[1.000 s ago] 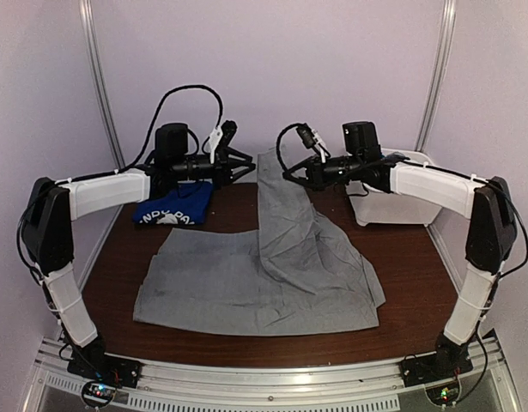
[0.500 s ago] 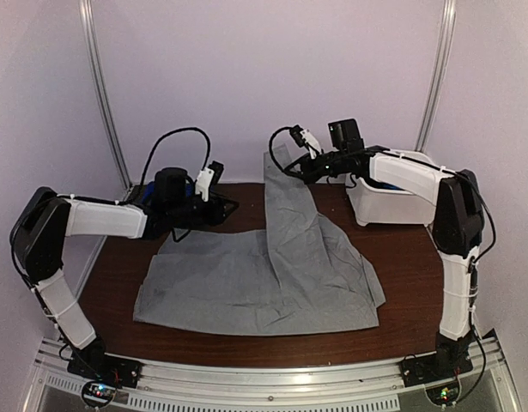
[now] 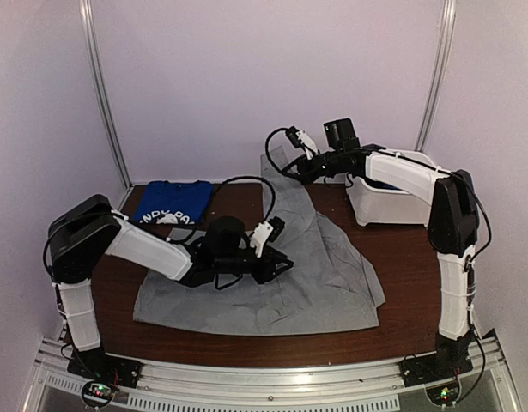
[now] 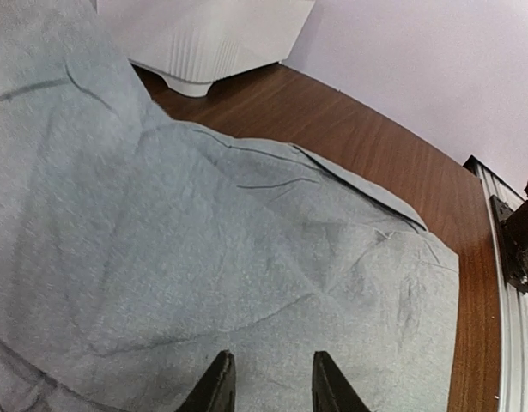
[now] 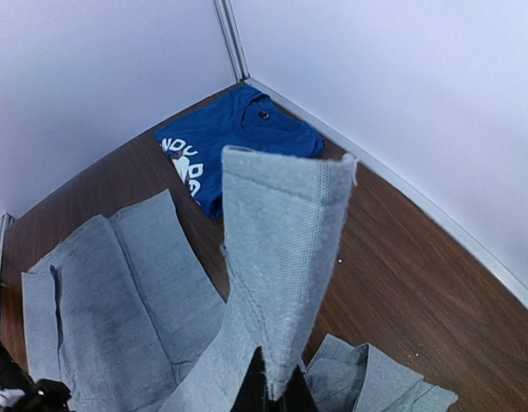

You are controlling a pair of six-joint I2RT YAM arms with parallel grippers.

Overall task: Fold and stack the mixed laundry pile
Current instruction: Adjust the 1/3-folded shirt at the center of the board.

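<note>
- Grey trousers [image 3: 246,292]: main part lies flat on the worktop [image 3: 414,257], long axis running left-right, hem edges toward the left.
- One leg is pulled up off the flat part. It's a narrow strip w/ its long axis running from mid-worktop up toward the far wall, top end highest.
- R pincer [image 5: 268,390]: clenched on that raised leg just below its top edge. In the wrist view the cloth stands up from the fingers w/ a squared-off end.
- L pincer [image 4: 272,390]: released, jaws apart w/ a gap between them, low over the flat grey cloth near its middle and pointing right. The tips are clear of the fabric.
- Blue shirt [image 3: 172,203]: folded flat at the far-left corner, collar toward the far wall, white print on the near side. It sits just beyond the grey cloth's far-left edge.
- White bin [image 3: 392,206]: far-right corner, under the R arm and just beside the raised leg.
- Near edge of the grey cloth runs roughly parallel to the worktop's front edge, w/ a thin strip of wood between.
- Bare wood shows right of the cloth in front of the bin, plus a narrower strip on the left.
</note>
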